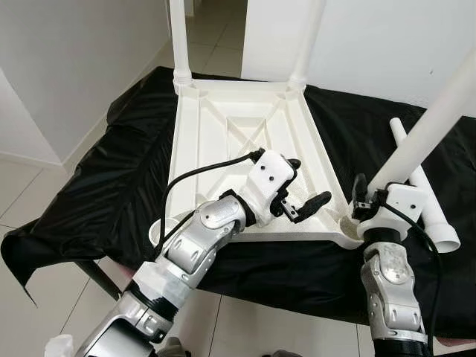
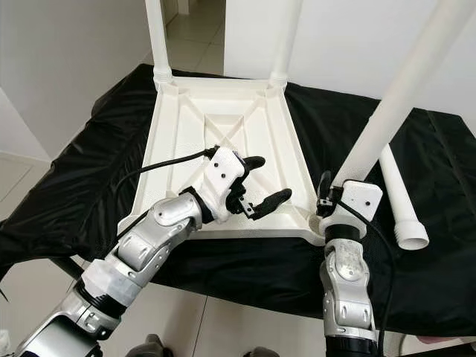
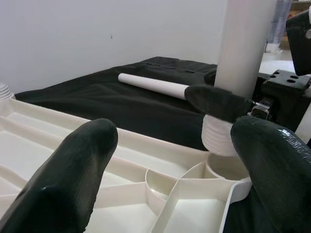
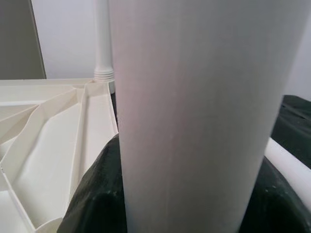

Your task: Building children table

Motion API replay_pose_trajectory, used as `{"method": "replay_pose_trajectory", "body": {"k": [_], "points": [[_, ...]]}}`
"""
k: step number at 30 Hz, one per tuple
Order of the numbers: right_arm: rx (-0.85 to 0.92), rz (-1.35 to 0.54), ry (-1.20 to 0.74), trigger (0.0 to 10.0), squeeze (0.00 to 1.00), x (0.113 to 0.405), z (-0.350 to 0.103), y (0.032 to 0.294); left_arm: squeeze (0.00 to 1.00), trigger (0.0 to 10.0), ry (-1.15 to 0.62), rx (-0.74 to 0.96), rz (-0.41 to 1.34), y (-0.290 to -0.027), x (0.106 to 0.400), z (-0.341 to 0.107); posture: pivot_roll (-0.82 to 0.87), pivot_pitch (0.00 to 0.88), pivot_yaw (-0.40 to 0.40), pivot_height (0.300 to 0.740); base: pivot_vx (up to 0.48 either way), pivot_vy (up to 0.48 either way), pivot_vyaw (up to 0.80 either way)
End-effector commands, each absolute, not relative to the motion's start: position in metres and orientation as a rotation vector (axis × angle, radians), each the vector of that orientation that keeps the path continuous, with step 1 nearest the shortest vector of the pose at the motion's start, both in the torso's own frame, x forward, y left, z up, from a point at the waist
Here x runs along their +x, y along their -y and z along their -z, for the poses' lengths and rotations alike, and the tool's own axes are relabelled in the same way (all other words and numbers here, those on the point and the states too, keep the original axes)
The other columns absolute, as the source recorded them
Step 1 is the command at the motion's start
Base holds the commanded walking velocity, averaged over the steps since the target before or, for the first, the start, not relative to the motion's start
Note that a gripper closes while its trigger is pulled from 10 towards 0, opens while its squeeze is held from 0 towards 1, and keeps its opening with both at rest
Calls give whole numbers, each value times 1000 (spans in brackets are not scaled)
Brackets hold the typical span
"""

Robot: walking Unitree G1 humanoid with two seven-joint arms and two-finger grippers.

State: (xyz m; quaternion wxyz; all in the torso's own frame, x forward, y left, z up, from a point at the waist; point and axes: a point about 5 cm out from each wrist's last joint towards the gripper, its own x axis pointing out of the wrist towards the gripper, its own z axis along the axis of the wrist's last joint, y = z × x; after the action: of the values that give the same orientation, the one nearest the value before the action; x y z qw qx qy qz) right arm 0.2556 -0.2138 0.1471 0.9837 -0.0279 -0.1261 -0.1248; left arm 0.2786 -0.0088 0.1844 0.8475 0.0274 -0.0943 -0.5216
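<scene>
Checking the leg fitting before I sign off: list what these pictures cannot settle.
- Threaded end of the held leg at the corner socket: hidden behind the right gripper in the eye views.
- Far legs' tops: cut by the frame's upper edge.
- Near-left socket: partly covered by the left arm.

- No text, label, brand, number or sign can be read in any of the views.
- The white table top (image 1: 245,141) lying upside down shows plain moulded plastic ribs, with no lettering that can be made out.
- The white legs, both the one held by the right gripper (image 1: 370,195) and the loose leg (image 1: 424,190) on the black cloth (image 1: 111,178), bear no markings.
- The white housing of the left gripper (image 1: 301,195) shows small dark holes only, no writing.
</scene>
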Motion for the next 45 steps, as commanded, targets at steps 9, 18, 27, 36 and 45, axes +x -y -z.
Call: {"method": "replay_pose_trajectory", "body": {"k": [9,18,27,36,45], "points": [[-40,229,200,10000,0,250,-127,218,0,10000,147,198,1320,14,262,-168,16,0,-17,740,0,0,0],[-41,95,154,10000,0,255,-110,208,0,10000,107,272,1374,13,256,-159,22,0,-12,740,0,0,0],[-116,-6,114,10000,0,250,-97,201,0,10000,102,276,1381,13,254,-158,26,0,-14,740,0,0,0],[-158,-42,86,10000,0,246,-88,202,0,10000,103,282,1383,13,253,-159,23,4,-13,740,0,0,0],[-153,-97,45,10000,0,241,-76,205,0,10000,110,280,1383,13,252,-161,19,10,-10,740,0,0,0]]}}
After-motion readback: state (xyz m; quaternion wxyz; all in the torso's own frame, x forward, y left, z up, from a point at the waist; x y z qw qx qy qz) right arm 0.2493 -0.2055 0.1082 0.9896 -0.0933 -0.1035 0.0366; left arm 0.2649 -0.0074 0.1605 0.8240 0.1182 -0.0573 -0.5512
